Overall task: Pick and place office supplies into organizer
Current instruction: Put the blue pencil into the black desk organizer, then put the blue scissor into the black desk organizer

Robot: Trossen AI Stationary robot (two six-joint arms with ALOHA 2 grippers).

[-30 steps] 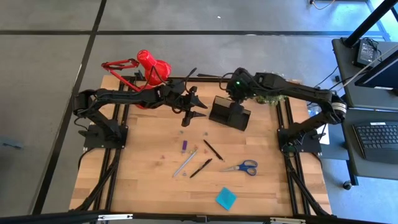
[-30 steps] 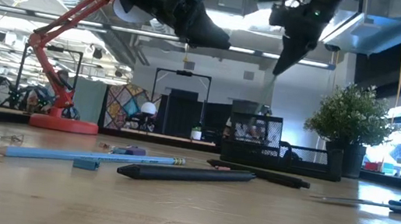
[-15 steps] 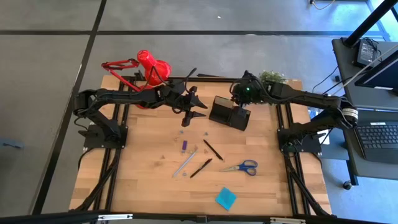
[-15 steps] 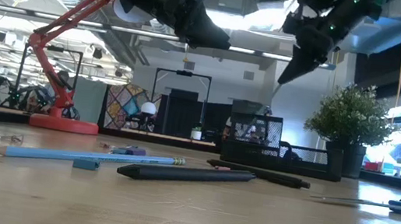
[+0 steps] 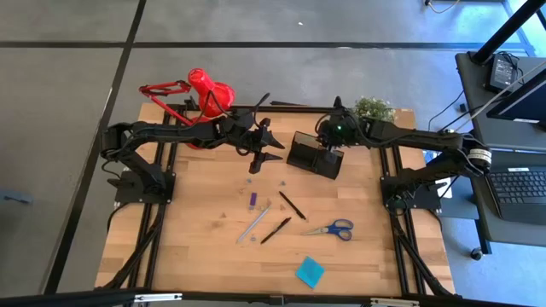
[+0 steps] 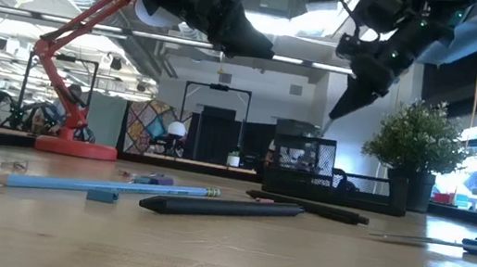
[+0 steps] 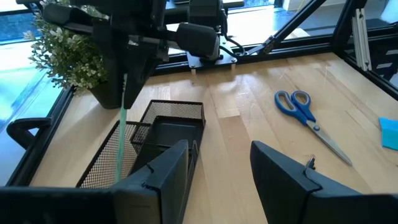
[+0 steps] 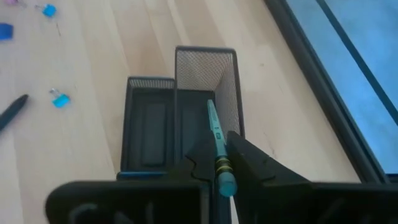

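Observation:
The black mesh organizer [image 5: 314, 155] stands at the table's far middle. My right gripper [image 5: 328, 145] hangs over it, shut on a teal pencil [image 8: 214, 134] that points down at the tall compartment [image 8: 205, 74]. Whether the tip is inside I cannot tell. My left gripper [image 5: 275, 147] waits open in the air just left of the organizer, with nothing between its fingers [image 7: 283, 174]. On the wood lie the blue-handled scissors [image 5: 331, 228], the teal sticky-note pad [image 5: 310, 271], two black pens [image 5: 292, 205], a pencil [image 5: 254, 222] and a purple marker [image 5: 252, 199]. My right gripper pinches the pencil between its two fingers just below the eraser end [image 8: 221, 168], at the metal band. The fingers come from above and the right, slanting down, and the pencil runs on along them. It hangs clear of the table, steeply tilted, tip lowest [image 7: 119, 155].
A red desk lamp [image 5: 205, 94] stands at the far left and a potted plant [image 5: 374, 107] at the far right, behind the organizer. Small clips [image 8: 59, 99] lie scattered on the wood. A desk with a keyboard [image 5: 516, 183] stands beyond the table's right edge.
My right gripper has come down toward the organizer and drawn back a little toward the table's right edge, tipping less steeply downward. The pencil has gone with it and now points into the tall compartment's opening. The gripper has stayed shut.

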